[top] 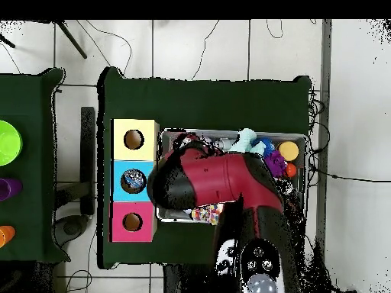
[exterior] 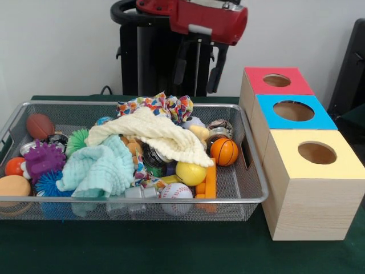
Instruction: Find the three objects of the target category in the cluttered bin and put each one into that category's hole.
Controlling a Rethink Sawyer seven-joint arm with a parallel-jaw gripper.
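Bin (exterior: pixel 254 197) below the end effector is full; something shows in the blue hole (top: pixel 133 181). End effector state: open and empty.

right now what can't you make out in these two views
- End effector: overhead view, under the red arm.
- Bin contents: overhead view, mostly covered by the arm.
- Items under the cream cloth and mint cloth: front view, hidden.
- Inside the yellow box, blue box and red box holes: front view, too dark.
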